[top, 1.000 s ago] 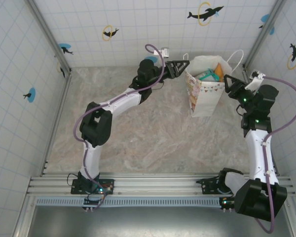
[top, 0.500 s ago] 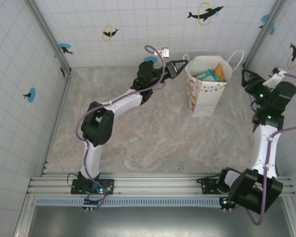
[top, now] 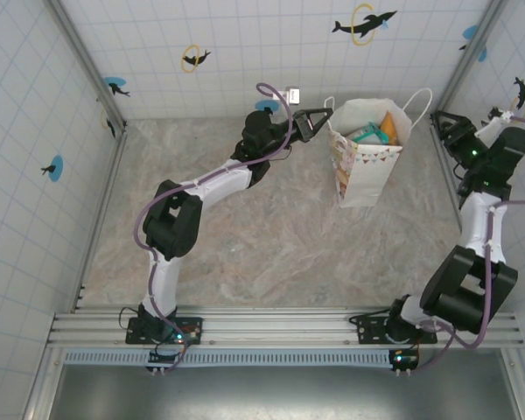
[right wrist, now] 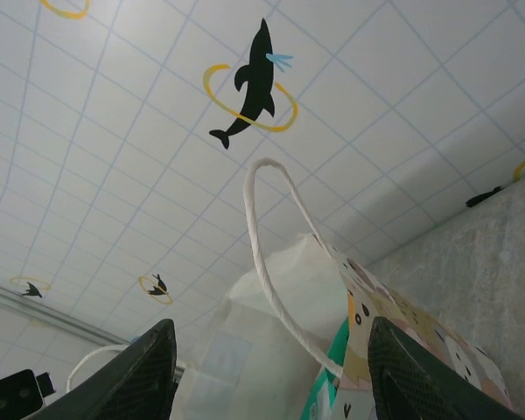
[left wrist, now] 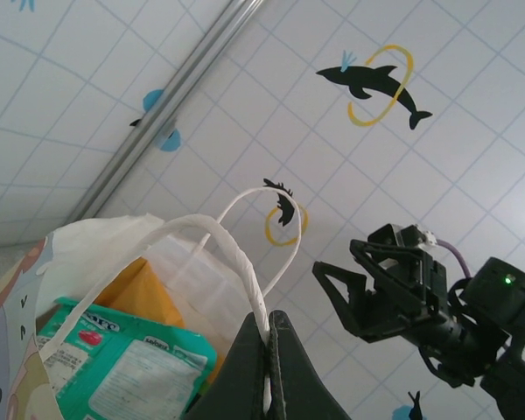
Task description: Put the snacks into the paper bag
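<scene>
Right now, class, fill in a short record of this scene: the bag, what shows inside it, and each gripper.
bag: white paper bag, upright on the table
contents seen: teal-white packet, orange packet
left gripper: shut on the bag's rope handle
right gripper: open, to the right of the bag, holding nothing

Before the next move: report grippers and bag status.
Left gripper shut on rope handle. Right gripper open, apart from paper bag. Bag upright, snacks inside. Nothing blocking its mouth.
</scene>
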`<state>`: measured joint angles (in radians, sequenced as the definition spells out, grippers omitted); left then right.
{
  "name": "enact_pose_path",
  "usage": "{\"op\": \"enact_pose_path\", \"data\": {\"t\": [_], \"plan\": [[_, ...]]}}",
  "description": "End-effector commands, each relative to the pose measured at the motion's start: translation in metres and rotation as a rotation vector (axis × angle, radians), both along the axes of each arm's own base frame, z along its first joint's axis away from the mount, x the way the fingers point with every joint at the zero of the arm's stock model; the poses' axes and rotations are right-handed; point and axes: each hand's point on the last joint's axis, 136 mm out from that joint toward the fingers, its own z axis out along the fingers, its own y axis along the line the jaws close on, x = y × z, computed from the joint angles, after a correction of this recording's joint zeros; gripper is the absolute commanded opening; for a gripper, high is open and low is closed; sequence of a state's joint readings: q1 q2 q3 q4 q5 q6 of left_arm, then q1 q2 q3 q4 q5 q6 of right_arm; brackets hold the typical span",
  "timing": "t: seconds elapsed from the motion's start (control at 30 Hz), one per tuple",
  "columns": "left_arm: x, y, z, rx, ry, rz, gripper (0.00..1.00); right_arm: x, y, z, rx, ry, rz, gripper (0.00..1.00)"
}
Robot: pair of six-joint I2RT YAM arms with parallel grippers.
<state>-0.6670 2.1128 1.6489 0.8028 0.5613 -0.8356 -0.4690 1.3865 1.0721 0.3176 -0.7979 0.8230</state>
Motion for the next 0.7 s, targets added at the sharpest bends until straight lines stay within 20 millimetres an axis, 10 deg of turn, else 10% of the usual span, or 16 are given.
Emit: {"op": "enact_pose_path", "data": {"t": [0.0,0.43,0.5,0.57,0.67], "plan": [[-0.017,0.009,0.037,-0.054,-0.103,-0.014,0.0,0.008,0.01,0.036,-0.05,-0.115,0.068,0.59],[-0.016,0.009,0.033,-0.048,-0.11,-0.01,0.0,0.063,0.034,0.019,-0.036,-0.102,0.173,0.57],[-0.016,0.009,0.031,-0.039,-0.114,-0.007,0.0,0.067,0.039,0.022,-0.048,-0.124,0.197,0.43],[-0.016,0.01,0.032,-0.026,-0.122,0.002,0.0,0.069,0.04,0.027,-0.06,-0.136,0.197,0.02],[-0.017,0.013,0.037,0.025,-0.157,0.032,0.0,0.065,0.041,0.04,-0.1,-0.158,0.183,0.0]]}}
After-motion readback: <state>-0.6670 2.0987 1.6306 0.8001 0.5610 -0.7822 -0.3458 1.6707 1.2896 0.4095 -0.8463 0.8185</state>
